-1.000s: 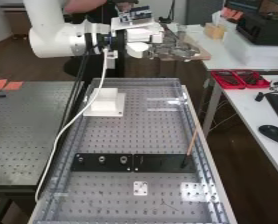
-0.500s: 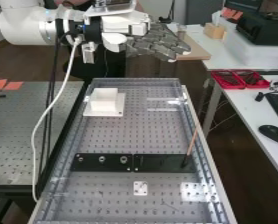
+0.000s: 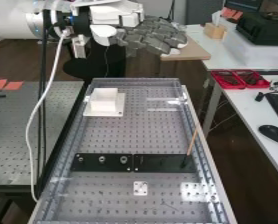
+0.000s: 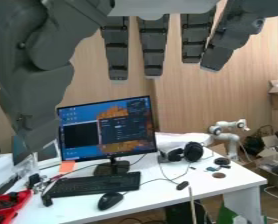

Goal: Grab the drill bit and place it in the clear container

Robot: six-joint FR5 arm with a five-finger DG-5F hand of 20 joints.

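Hand [image 3: 149, 36] up past the far edge of the bench [image 3: 133, 135], above bench level, out from the white arm [image 3: 13, 22]. Fingers [image 4: 153, 45] extended, nearly straight, side by side with gaps between; thumb [image 4: 36, 75] apart from them. Nothing seen in the grasp.

Drill bit: identity uncertain. One candidate is a slim tan rod [image 3: 191, 142] with a dark lower end, standing at a slant at the right end of the right black plate [image 3: 159, 163], close to the bench's right edge; cannot tell whether this is the bit. Clear container: a shiny transparent shape [image 3: 164, 104] lies near the bench's far right corner; cannot tell whether it is the container.

Left black plate [image 3: 90, 166] carries three round metal fittings [image 3: 124, 160] in a row. The two plates lie end to end across the nearer half of the bench. A small white plate [image 3: 140, 188] with holes lies nearer the near edge. White block [image 3: 104, 97] sits on a white base [image 3: 118, 112] by the far left corner.

On the white desk [image 3: 239, 107], right of the bench: two red trays [image 3: 228, 87] of dark items, black mouse [image 3: 273, 134]. Wrist view, same desk: monitor [image 4: 108, 129], keyboard [image 4: 93, 184], headphones [image 4: 193, 151].
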